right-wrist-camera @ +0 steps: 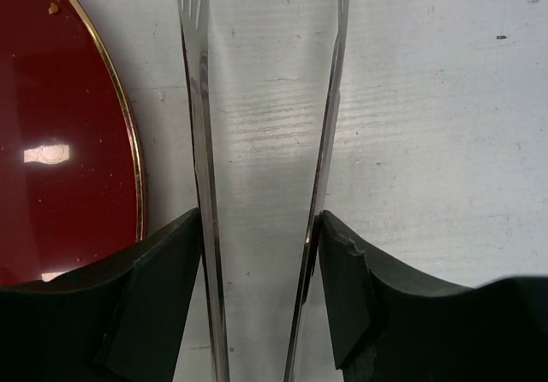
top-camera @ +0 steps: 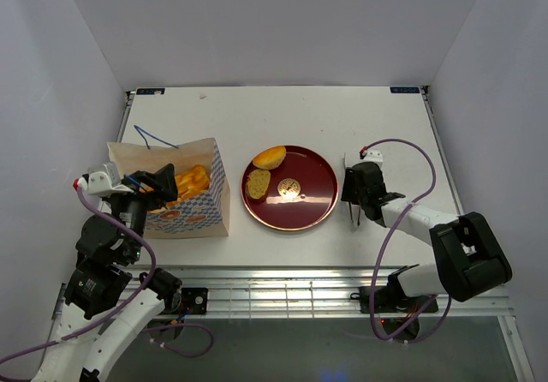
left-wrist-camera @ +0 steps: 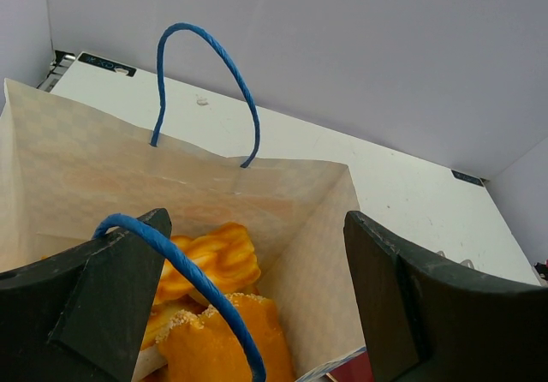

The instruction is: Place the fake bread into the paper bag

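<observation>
The paper bag (top-camera: 201, 215) stands open at the left, with several orange-golden bread pieces (top-camera: 190, 181) inside. My left gripper (top-camera: 158, 185) is open at the bag's mouth, empty. In the left wrist view its jaws (left-wrist-camera: 257, 228) stand wide over a braided piece (left-wrist-camera: 214, 258) and a seeded piece (left-wrist-camera: 223, 339), and a blue cord handle (left-wrist-camera: 184, 279) runs by the left finger. An oval loaf (top-camera: 270, 157) and a slice (top-camera: 257, 184) lie on the dark red plate (top-camera: 312, 202). My right gripper (top-camera: 360, 198) is part open around metal tongs (right-wrist-camera: 201, 142), right of the plate (right-wrist-camera: 68, 125).
The bag's far blue handle (left-wrist-camera: 205, 65) stands up above its back wall. The tongs' tips point down at the white table beside the plate's rim. White walls enclose the table on three sides. A small golden spot (top-camera: 289, 188) shows at the plate's middle.
</observation>
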Controlling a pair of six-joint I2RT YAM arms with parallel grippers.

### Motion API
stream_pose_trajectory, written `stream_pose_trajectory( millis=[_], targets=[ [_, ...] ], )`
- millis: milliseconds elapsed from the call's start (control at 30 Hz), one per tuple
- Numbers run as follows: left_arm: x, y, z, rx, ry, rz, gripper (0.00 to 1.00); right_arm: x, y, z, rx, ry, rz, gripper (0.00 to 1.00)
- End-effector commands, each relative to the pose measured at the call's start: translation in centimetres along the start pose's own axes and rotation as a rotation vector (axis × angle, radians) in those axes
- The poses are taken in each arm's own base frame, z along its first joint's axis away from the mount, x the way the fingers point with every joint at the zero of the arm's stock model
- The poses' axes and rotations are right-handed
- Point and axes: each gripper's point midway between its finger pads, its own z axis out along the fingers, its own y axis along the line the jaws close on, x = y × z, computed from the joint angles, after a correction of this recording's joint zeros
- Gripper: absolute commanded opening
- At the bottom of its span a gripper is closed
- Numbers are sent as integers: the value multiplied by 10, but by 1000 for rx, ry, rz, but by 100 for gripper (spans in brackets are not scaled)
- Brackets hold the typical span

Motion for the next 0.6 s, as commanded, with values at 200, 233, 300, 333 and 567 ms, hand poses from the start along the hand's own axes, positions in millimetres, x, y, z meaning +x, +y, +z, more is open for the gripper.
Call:
stream_pose_trajectory(
  millis=[200,233,300,333,567],
  targets=[
    [3,4,-1,-16,10,12,92,-26,10,6,-39,-46,33,66],
    [2,4,-1,-15,11,12,92,-26,11,6,-42,-45,33,67],
    [-1,2,-2,-9,7,6,92,-28,12,5,-50,-46,32,68],
    [-1,2,-3,-8,9,5,92,-28,13,5,-52,-45,32,68],
    [-4,1,-6,0,16,-10,93,-33,16,4,-62,-40,32,76]
  ],
)
